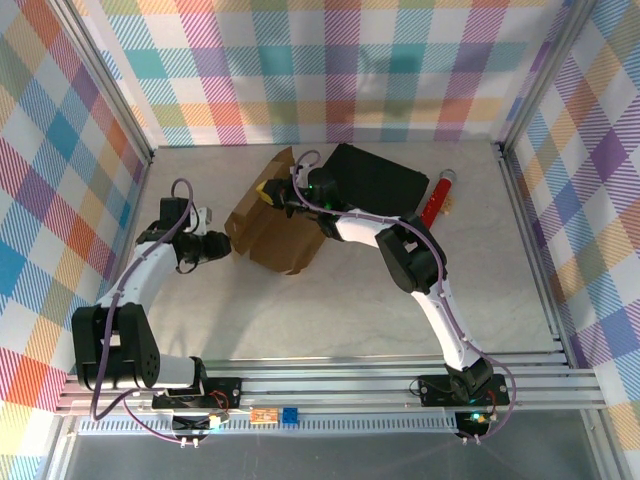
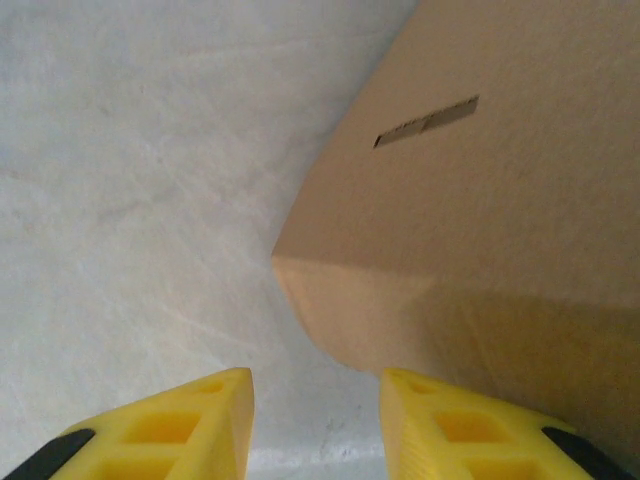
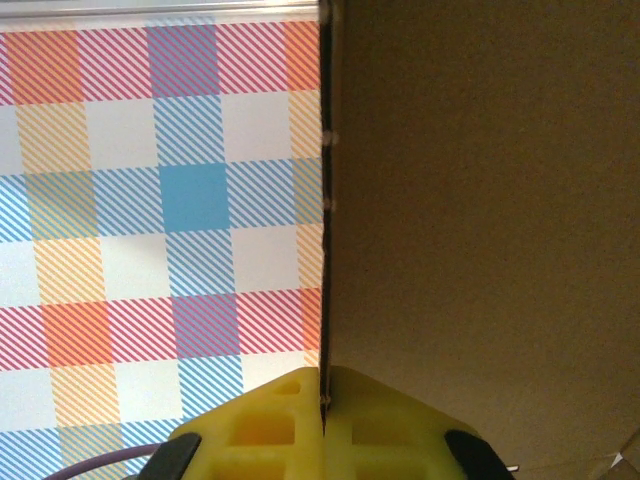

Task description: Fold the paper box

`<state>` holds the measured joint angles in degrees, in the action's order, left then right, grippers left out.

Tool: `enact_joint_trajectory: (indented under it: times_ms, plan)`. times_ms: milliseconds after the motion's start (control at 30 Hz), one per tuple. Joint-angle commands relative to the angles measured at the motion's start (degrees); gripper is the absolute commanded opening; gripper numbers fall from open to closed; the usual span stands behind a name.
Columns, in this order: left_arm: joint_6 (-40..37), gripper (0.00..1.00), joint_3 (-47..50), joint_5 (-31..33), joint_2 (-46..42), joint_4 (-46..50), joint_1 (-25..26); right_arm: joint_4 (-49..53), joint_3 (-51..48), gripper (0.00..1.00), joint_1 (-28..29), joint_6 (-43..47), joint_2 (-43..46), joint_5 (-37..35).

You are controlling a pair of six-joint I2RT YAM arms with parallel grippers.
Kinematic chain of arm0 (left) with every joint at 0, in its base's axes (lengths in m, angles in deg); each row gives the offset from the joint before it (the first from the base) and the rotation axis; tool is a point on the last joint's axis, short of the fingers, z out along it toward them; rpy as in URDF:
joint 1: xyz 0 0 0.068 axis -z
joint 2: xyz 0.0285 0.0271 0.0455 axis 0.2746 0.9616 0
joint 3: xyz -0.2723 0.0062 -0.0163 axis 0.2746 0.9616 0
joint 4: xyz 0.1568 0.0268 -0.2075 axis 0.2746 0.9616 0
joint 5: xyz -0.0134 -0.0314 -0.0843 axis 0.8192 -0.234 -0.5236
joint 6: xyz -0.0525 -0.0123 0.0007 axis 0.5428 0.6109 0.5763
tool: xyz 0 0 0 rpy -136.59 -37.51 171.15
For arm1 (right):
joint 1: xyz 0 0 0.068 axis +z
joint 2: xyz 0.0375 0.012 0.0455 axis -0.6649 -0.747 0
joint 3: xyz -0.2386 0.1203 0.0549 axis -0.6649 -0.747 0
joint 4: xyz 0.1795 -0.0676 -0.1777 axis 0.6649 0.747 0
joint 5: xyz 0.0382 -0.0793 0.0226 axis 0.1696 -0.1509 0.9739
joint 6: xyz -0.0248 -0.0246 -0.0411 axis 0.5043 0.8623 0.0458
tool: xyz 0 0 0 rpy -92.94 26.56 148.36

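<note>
Folding looks partway done: the paper box [image 1: 275, 235] lies mid-worktop [image 1: 350, 315] with one flap raised. The right end effector [image 3: 323, 388] is clenched on that flap's edge, holding it upright. The left end effector [image 2: 315, 405] is released, with the box's corner just ahead of it, untouched. The next move probably calls for it to lift that side panel.

The paper box [image 1: 275, 235] lies mid-table [image 1: 330, 310]. The black case [image 1: 375, 180] sits just behind it to the right, with a slim tool [image 1: 437, 197] to the right of the case. The left gripper [image 1: 226, 248] is just left of the box.

Pale grey tabletop [image 1: 330, 310] inside pastel plaid walls [image 1: 330, 60], aluminium frame rails [image 1: 350, 385] along near edge
</note>
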<state>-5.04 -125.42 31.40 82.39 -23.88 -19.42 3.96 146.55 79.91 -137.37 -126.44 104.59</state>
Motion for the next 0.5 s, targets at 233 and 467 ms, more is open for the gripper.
enact_joint_trajectory:
  times_ms: [233, 467]
  plan:
    - [-6.5, 0.36, -2.9, -3.6, 5.0, -6.3, 2.6, 1.5, 2.7, 0.00, -0.6, -1.1, -2.1, 0.6]
    - [-6.1, 0.36, -3.5, -2.9, 6.2, -8.4, 4.4, 2.3, 3.4, 0.00, -0.6, -1.6, -2.3, -0.1]
